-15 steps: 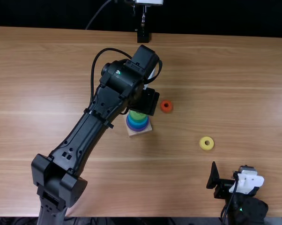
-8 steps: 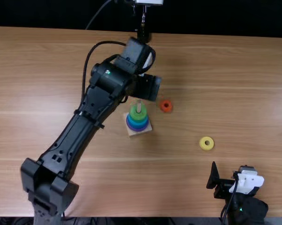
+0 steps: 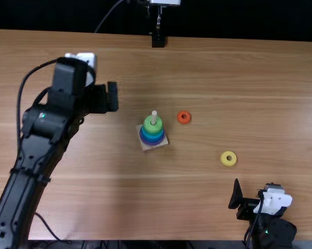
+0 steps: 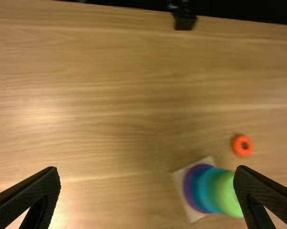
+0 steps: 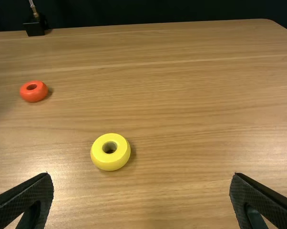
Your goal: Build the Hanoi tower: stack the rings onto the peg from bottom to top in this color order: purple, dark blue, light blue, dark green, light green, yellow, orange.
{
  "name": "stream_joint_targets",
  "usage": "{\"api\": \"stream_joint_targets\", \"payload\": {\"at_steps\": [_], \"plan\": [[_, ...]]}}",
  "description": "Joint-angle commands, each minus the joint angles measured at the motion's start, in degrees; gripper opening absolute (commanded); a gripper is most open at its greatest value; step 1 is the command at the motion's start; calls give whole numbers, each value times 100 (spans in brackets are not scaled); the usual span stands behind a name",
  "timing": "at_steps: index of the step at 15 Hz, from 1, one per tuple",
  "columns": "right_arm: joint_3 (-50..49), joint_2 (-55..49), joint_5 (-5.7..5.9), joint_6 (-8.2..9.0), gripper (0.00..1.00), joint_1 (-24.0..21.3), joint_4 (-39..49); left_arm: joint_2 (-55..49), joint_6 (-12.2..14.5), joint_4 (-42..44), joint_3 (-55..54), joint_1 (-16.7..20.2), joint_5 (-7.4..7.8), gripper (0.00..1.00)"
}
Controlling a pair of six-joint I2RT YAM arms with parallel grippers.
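In the top view my left gripper [image 3: 112, 97] is up and left of the ring tower, apart from it. Its fingers stand wide open in the left wrist view, left gripper [image 4: 148, 193]. The peg [image 3: 154, 117] on a square wooden base [image 3: 148, 148] bears purple at the bottom, then blue rings, with a green ring [image 3: 153, 125] on top. An orange ring [image 3: 184, 117] lies beside the tower, a yellow ring [image 3: 228, 158] farther right. My right gripper [image 3: 234, 194] is near the front edge; in the right wrist view the right gripper [image 5: 141, 193] is open short of the yellow ring [image 5: 110, 151].
A black stand [image 3: 158, 40] is at the table's far edge, behind the tower. The left arm extends over the table's left side, with a loose cable along it. Bare table [image 3: 187, 202] lies between the two arms.
My left gripper has moved from above the tower to the left, uncovering the peg and the green ring. The right arm and the rings have kept still.
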Motion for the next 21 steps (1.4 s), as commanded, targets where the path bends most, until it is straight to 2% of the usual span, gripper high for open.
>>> {"api": "stream_joint_targets", "payload": {"at_steps": [1,3,5,6,7,10,13,17,21], "plan": [[-604,-71,-6,7,100,-47,-336,-557,61,287,-603,256,-11,100],[-604,-71,-6,7,100,-47,-336,-1269,71,794,-1403,528,-43,100],[-604,-71,-6,7,100,-47,-336,-1963,71,1100,-2097,730,-338,100],[-604,-71,-6,7,100,-47,-336,-2270,82,1300,-2422,889,-380,100],[-604,-71,-6,7,100,-47,-336,-2604,82,1690,-2809,1003,-380,100],[-604,-71,-6,7,100,-47,-336,-3325,82,2692,-3530,1020,-359,100],[-604,-71,-6,7,100,-47,-336,-4195,82,2724,-4286,1029,-380,100],[-604,-71,-6,7,100,-47,-336,-5892,103,2777,-5692,1020,-391,100],[-604,-71,-6,7,100,-47,-336,-7245,71,3473,-7072,1135,-359,100]]}}
